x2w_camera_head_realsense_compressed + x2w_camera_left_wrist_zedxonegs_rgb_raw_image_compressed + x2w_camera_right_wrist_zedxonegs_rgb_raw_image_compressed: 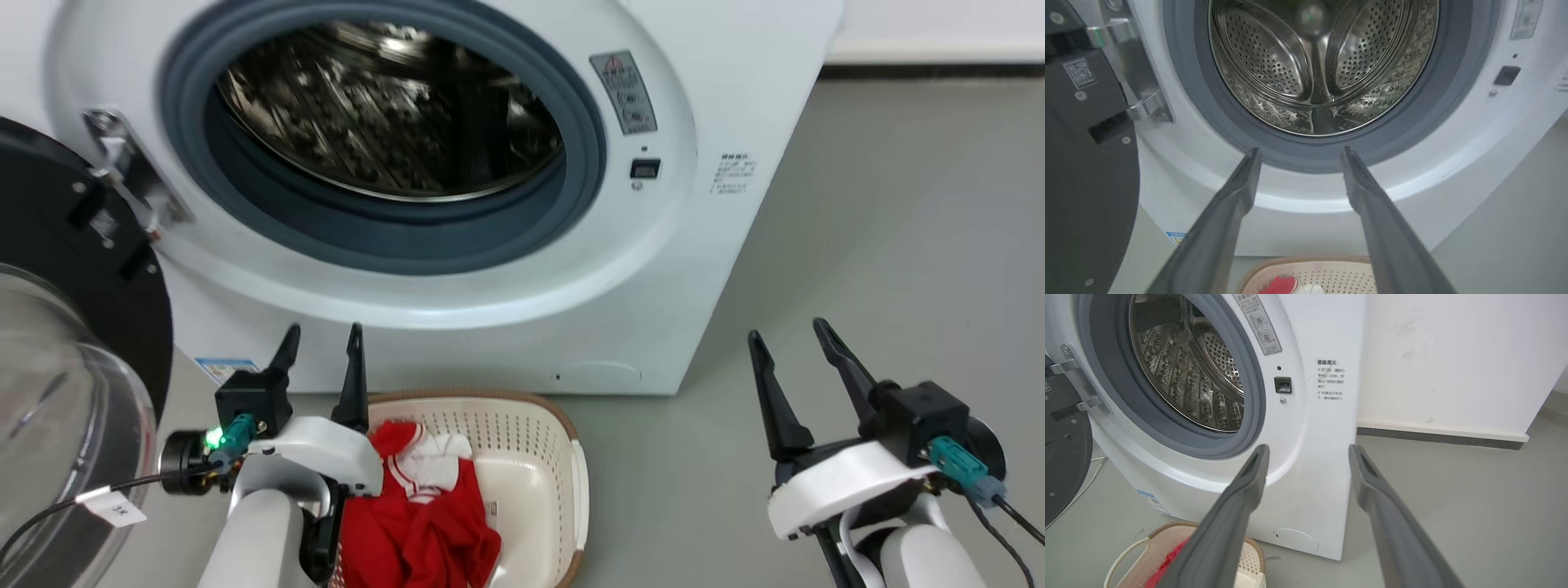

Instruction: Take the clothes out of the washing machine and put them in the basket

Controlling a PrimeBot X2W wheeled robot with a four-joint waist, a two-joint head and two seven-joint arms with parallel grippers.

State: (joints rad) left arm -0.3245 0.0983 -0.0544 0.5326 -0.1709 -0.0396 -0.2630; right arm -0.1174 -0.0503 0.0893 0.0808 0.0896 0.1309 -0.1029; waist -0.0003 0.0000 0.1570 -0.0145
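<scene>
Lying in basket (531, 441), 6 o'clock of washer (718, 269): clothes (424, 523); left end effector (324, 331) spread wide, empty; right end effector (785, 328) likewise.

Big white front-loading washing machine (718, 269), grey rubber ring (392, 237), shiny perforated steel drum (384, 114). Black-rimmed clear glass round door (98, 310). Now soft red clothes (424, 531), white striped trim; cream perforated plastic basket (522, 441), brown woven-look rim (490, 395). Plain grey floor (898, 245).
</scene>
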